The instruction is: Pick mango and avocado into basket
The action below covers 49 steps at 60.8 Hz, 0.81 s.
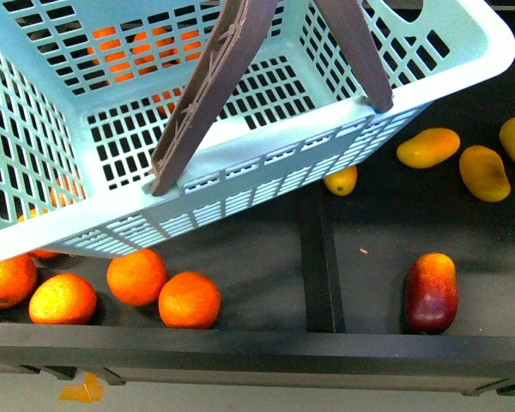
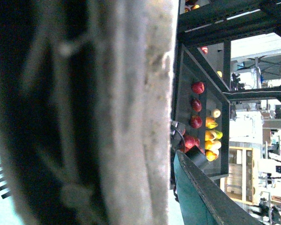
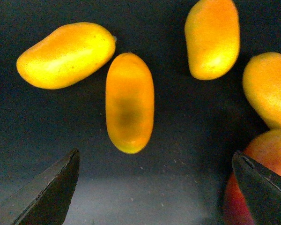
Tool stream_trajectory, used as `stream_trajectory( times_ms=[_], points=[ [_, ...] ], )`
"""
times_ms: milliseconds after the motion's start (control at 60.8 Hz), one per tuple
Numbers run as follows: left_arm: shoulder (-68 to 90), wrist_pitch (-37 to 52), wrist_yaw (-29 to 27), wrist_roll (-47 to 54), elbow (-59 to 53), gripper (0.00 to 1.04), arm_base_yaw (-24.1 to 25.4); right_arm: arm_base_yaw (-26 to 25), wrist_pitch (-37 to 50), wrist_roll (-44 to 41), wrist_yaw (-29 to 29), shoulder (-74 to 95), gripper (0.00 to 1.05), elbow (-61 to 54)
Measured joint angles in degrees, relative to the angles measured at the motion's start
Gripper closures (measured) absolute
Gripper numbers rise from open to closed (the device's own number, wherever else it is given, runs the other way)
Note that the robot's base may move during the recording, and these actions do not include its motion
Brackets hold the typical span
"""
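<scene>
Overhead, right claw [image 3: 154, 187] spread wide, empty; mango [image 3: 129, 108] ahead, dark shelf [image 3: 182, 140] showing both sides. Left claw: cannot tell.

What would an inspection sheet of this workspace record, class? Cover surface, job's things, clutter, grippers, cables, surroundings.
Surface: black shelf, divided by a bar.
Job's things: turquoise basket above shelf, no fruit seen inside; yellow mangoes on shelf; avocado not seen.
Clutter: oranges, red-and-yellow mango.
Grippers: right gripper open above the mangoes; left gripper cannot be made out.
Cables: nothing seen.
Surroundings: distant fruit rack.
</scene>
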Motion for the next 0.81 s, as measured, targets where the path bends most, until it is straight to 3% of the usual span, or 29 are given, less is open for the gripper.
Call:
stream_trajectory(
  times_ms=[296,806],
  points=[
    [0.00,0.00,-0.07,0.02,0.00,0.76,0.00,3.06,-8.26,1.05,-0.26,15.26,0.09,21.05],
    [0.00,0.00,-0.02,0.02,0.00,0.76,0.00,3.69,-14.51,1.55,0.00,25.00,0.09,36.06]
  ],
)
